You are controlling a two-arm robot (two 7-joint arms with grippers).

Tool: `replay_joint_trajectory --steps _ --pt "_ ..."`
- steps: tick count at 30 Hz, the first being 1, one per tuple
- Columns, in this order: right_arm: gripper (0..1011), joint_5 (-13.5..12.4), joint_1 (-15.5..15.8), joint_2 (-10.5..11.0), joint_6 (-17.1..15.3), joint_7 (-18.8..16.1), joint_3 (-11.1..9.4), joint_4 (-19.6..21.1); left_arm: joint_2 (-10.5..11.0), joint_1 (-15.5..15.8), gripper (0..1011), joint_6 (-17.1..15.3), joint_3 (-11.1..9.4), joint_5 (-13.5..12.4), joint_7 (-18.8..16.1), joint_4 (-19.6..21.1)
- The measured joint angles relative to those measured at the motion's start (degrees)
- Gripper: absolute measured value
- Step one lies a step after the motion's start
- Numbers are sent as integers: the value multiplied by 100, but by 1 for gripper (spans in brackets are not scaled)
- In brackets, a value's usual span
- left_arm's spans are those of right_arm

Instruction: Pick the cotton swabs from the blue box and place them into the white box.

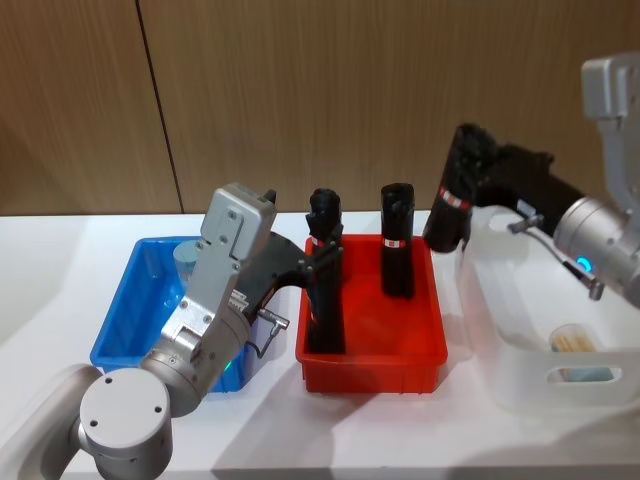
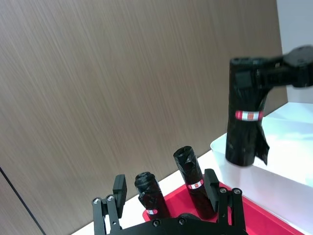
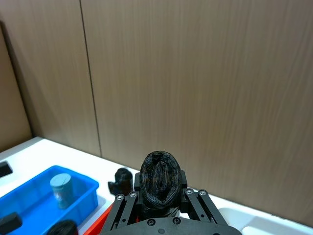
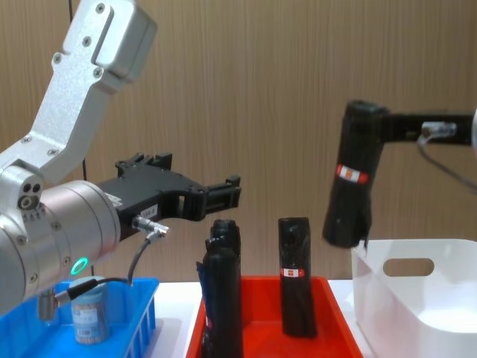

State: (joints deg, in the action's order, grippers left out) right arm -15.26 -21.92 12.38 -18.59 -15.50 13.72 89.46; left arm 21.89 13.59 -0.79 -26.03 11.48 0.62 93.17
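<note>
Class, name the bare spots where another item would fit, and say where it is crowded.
Bare floor remains in the white box beside its cotton swab tub, and in the red bin in front of the black rolls. The left tool crowds the blue box.

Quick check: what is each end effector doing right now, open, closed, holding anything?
Left end effector: open, empty, above the red bin.
Right end effector: shut on a black roll, held near the white box rim.
</note>
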Motion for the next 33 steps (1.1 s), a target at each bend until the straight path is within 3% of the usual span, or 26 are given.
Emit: replay_joint_trajectory --steps 16,33 --pt "363 -12 75 283 48 117 -246 169 0 0 1004 0 0 0 0 0" --pt "363 19 189 455 204 275 -388 -423 0 0 1004 0 0 0 0 0"
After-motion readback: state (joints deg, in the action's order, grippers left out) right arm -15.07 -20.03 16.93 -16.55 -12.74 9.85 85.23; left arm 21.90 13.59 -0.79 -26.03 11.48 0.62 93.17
